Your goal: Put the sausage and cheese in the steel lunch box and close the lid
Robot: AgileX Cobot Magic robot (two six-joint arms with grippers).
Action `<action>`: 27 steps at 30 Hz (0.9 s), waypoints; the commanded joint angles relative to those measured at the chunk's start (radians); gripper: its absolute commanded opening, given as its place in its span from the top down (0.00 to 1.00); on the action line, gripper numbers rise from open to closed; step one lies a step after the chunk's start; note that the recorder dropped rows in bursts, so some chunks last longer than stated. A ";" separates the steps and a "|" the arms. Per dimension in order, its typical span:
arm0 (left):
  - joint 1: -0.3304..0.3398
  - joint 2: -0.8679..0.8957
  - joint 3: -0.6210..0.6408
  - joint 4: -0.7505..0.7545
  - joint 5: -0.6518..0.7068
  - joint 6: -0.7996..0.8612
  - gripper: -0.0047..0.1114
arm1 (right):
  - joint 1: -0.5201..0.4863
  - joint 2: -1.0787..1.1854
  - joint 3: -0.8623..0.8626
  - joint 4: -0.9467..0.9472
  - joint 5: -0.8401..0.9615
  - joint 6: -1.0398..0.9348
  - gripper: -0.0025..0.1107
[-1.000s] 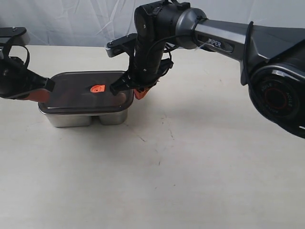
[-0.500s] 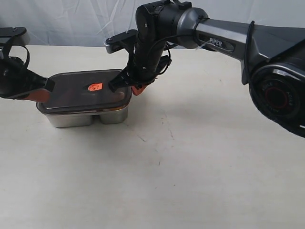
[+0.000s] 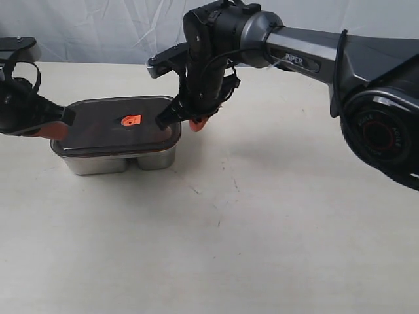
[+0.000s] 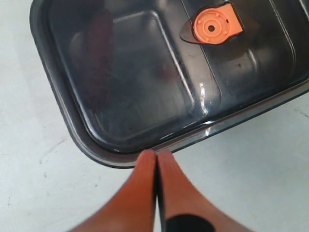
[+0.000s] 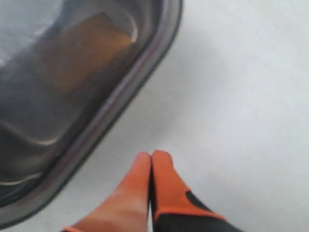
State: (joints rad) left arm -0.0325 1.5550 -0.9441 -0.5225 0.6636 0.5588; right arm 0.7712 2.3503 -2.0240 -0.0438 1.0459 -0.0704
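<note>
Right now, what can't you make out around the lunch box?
- sausage: left wrist view, only a dim reddish smear under the smoky lid.
- cheese: right wrist view, blurred orange patch through the lid.
- lid's right end: exterior view, covered by the right gripper, so seating there is unclear.

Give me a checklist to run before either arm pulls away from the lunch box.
1. The lid covers the steel lunch box rim to rim: ok.
2. The lid pressed down and fully sealed: cannot tell.
3. The cheese inside, seen through the lid: ok.
4. The sausage inside: cannot tell, only a dim reddish shape under the lid.
5. The left gripper shut, empty, tips at the lid's edge: ok.
6. The right gripper shut, empty, beside the box without touching it: ok.
</note>
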 commanded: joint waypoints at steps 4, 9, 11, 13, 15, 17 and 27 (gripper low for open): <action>0.005 -0.008 -0.003 -0.001 -0.090 -0.010 0.96 | -0.004 -0.065 -0.006 -0.105 -0.025 0.087 0.99; 0.048 0.004 -0.005 -0.007 -0.140 -0.027 0.96 | -0.004 -0.080 -0.046 0.110 -0.044 -0.033 0.99; 0.070 0.029 -0.017 -0.007 -0.121 -0.027 0.96 | -0.004 -0.076 -0.048 0.170 -0.058 -0.059 0.99; 0.070 0.067 -0.043 -0.010 -0.103 -0.027 0.96 | -0.004 -0.067 -0.046 0.192 -0.057 -0.067 0.99; 0.070 0.113 -0.071 -0.022 -0.096 -0.025 0.96 | -0.004 -0.063 -0.046 0.192 -0.063 -0.067 0.99; 0.070 0.140 -0.084 -0.022 -0.100 -0.021 0.96 | -0.004 -0.054 -0.046 0.206 -0.080 -0.073 0.99; 0.070 0.214 -0.084 -0.024 -0.099 -0.021 0.96 | -0.004 0.016 -0.046 0.252 -0.070 -0.096 0.99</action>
State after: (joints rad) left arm 0.0337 1.7548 -1.0225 -0.5409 0.5653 0.5397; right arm 0.7711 2.3585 -2.0676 0.2059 0.9684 -0.1561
